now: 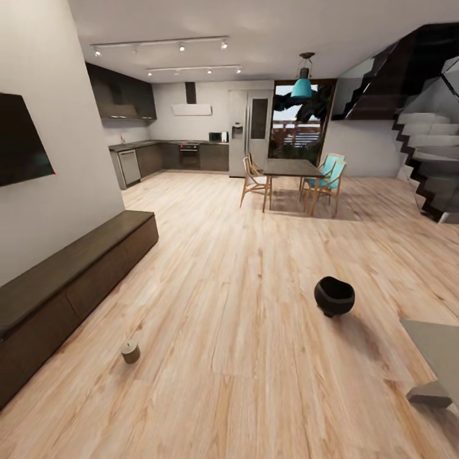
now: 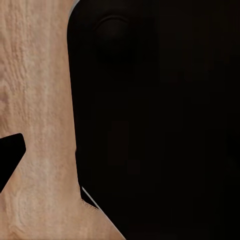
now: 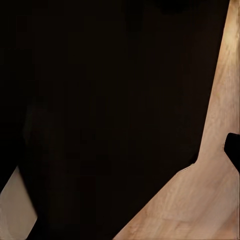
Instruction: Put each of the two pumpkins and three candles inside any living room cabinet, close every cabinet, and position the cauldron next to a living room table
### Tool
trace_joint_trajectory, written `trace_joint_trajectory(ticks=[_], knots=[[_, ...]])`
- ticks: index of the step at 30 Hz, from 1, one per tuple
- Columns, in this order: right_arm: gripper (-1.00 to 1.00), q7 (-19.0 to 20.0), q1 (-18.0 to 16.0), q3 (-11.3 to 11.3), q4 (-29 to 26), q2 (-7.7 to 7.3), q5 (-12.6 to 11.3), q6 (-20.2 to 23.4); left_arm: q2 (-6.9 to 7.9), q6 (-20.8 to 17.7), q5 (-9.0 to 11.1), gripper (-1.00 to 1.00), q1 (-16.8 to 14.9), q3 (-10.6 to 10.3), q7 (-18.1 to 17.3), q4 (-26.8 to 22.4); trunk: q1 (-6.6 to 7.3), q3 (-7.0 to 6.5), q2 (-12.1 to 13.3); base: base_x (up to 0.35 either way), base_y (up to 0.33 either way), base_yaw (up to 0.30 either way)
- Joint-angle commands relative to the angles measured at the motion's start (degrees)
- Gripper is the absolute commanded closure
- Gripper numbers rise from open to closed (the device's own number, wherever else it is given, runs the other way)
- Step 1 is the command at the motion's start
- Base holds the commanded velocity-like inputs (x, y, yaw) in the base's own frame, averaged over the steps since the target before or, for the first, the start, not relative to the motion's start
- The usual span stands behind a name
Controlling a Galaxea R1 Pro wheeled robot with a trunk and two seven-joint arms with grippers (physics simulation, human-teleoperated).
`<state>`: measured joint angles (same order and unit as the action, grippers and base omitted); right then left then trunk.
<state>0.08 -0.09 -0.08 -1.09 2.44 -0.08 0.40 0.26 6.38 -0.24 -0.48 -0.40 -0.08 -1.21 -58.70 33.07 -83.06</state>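
Observation:
A stubby grey-brown candle point(image 1: 130, 351) stands on the wood floor, a short way in front of the long low dark-brown cabinet point(image 1: 76, 271) along the left wall. All the cabinet's fronts look shut. The black round cauldron point(image 1: 334, 296) sits on the floor to the right. It stands apart from the grey table point(image 1: 440, 347), of which only a corner shows at the lower right. The pumpkins are out of view. In each wrist view one black fingertip point(image 2: 11, 156) point(image 3: 233, 149) shows at the frame's edge over floor, beside my dark body. Nothing is held.
A dark TV point(image 1: 22, 140) hangs on the left wall above the cabinet. Far back are a dining table with chairs point(image 1: 290, 175), a kitchen point(image 1: 172, 153) and a staircase point(image 1: 427, 159) at the right. Wide wood floor lies between candle and cauldron.

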Motion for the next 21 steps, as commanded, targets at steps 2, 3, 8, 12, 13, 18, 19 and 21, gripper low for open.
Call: trace_joint_trajectory(ticks=[2,3,8,12,13,18,19,21], knots=[[-1.00,0.0,0.0,0.0,0.0,0.01,0.0,0.0,0.00,0.2,0.0,-1.00,0.0,0.0,0.0,0.1,-0.03,0.11,0.0,0.337,0.000,0.270],[-1.00,0.0,0.0,0.1,-0.1,0.05,0.0,0.0,0.00,0.2,0.0,-1.00,0.0,0.0,0.0,0.1,-0.03,0.14,0.0,0.337,0.000,0.273],[-1.00,0.0,0.0,0.3,-0.1,0.09,0.1,0.0,0.00,0.2,0.0,-1.00,0.0,0.0,0.0,0.1,-0.03,0.28,0.0,0.337,0.000,0.275],[-1.00,0.0,0.0,0.4,0.0,0.11,0.5,0.0,-0.03,0.2,0.0,-1.00,0.0,-0.1,0.0,0.1,-0.03,0.40,0.0,0.337,0.000,0.276],[-1.00,0.0,0.0,0.5,0.0,0.11,0.5,0.0,-0.05,0.2,0.0,-1.00,0.0,0.0,0.0,0.1,-0.03,0.43,0.0,0.337,0.000,0.276],[-1.00,0.0,0.0,0.6,0.0,0.11,0.6,0.0,-0.06,0.2,0.0,-1.00,0.0,-0.1,0.0,0.1,-0.03,0.57,0.0,0.337,-0.001,0.277],[-1.00,0.0,0.0,0.6,0.0,0.11,0.6,0.0,-0.06,0.2,0.0,-1.00,0.0,-0.1,0.0,0.1,-0.03,0.60,0.0,0.337,-0.014,0.277],[-1.00,0.0,0.0,0.6,0.0,0.11,0.7,0.0,-0.07,0.2,0.0,-1.00,0.0,-0.1,0.0,0.1,-0.03,0.66,0.0,0.335,-0.043,0.278]])
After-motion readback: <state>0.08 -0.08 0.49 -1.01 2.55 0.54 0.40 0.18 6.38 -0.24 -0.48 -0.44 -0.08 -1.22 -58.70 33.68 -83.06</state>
